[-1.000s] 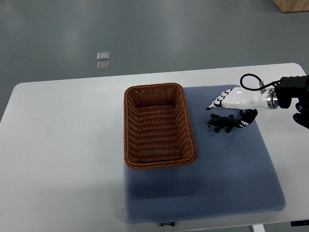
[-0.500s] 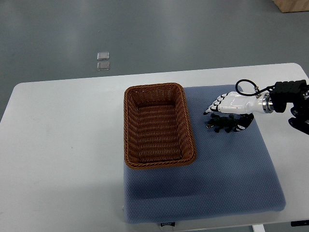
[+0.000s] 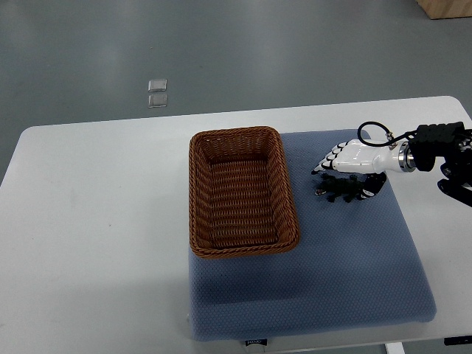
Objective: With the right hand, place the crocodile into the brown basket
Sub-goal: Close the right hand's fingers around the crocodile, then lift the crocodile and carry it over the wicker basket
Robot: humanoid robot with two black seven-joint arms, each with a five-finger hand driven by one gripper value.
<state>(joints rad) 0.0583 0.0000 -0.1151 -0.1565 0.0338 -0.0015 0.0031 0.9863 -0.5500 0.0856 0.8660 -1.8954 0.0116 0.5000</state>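
A small dark green toy crocodile (image 3: 339, 193) lies on the blue mat (image 3: 346, 258), just right of the brown wicker basket (image 3: 236, 134). The basket is rectangular and has nothing in it. My right hand (image 3: 345, 171), white with black fingertips, comes in from the right edge and hovers low over the crocodile. Its fingers (image 3: 328, 158) stretch out leftward above the toy's back, and the dark thumb (image 3: 376, 186) sits by the tail end. The hand is open and partly hides the crocodile's upper side. No left arm shows.
The mat covers the right half of the white table (image 3: 96, 221), and the basket overlaps the mat's left edge. Two small clear squares (image 3: 157, 94) lie on the grey floor beyond the table. A wooden box corner (image 3: 450, 7) shows at the top right.
Over the last second my right hand has moved down just a little over the crocodile. It has hardly shifted in the last half second, and the crocodile has stayed put.
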